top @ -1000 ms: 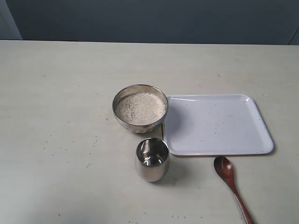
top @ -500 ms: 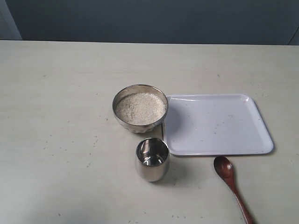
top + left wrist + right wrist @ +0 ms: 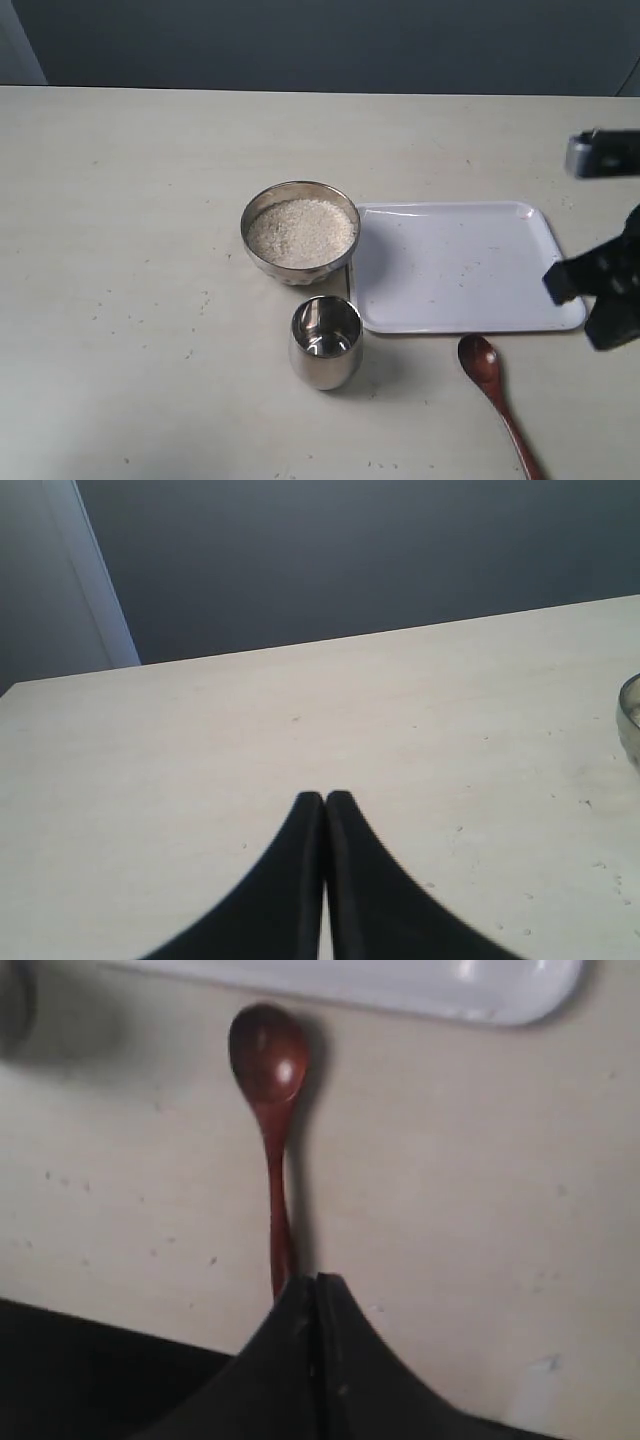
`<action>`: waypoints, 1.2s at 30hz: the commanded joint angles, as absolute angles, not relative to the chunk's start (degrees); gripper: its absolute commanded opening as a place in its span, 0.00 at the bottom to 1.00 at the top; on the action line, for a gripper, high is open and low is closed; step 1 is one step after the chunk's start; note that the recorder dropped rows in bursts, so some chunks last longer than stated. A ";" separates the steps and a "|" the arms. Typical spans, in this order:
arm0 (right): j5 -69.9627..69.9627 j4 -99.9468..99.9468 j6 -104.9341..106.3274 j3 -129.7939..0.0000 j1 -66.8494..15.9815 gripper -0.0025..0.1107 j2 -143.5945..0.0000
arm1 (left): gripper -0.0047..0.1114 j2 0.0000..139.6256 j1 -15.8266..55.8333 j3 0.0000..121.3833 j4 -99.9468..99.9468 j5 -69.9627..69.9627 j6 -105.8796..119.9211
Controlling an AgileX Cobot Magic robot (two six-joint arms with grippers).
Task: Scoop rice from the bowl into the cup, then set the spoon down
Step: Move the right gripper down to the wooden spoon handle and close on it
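Note:
The steel bowl (image 3: 258, 262) stands mid-table, filled with pale rice (image 3: 301, 232). Just in front of it is the small steel cup (image 3: 325, 345), upright. The dark wooden spoon (image 3: 481, 364) lies on the table in front of the tray, handle running toward the front edge. My right gripper (image 3: 317, 1280) is shut with nothing in it and hovers well above the table, to the right of the spoon (image 3: 268, 1055). In the exterior view the right arm (image 3: 605, 285) shows at the right edge. My left gripper (image 3: 325, 796) is shut over bare table, away from the bowl's rim (image 3: 630, 720).
A white rectangular tray (image 3: 460, 265) lies right of the bowl, behind the spoon; its edge (image 3: 400, 980) shows in the right wrist view. Stray grains speckle the table (image 3: 130, 300). A dark wall runs behind the table's far edge.
The right arm has come into the exterior view from the right edge, beside the tray. Bowl, cup, spoon and tray have not moved.

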State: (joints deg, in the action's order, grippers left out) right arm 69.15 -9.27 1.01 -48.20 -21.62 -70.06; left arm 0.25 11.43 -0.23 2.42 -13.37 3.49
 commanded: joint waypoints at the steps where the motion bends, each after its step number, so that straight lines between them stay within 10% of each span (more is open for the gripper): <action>1: 65.57 -15.40 -1.15 -42.74 -27.11 0.01 -70.64 | 0.04 0.00 11.63 0.00 2.47 -13.29 3.11; 10: 55.69 -20.25 -1.03 -31.61 -30.27 0.02 -70.64 | 0.04 0.00 11.63 0.00 2.47 -13.29 3.11; 18: 51.72 -20.25 -1.16 -28.08 -30.27 0.44 -70.64 | 0.04 0.00 11.63 0.00 2.47 -13.29 3.11; 36: 42.79 -17.94 -1.55 -28.08 -30.27 0.44 -90.43 | 0.04 0.00 11.63 0.00 2.47 -13.29 3.11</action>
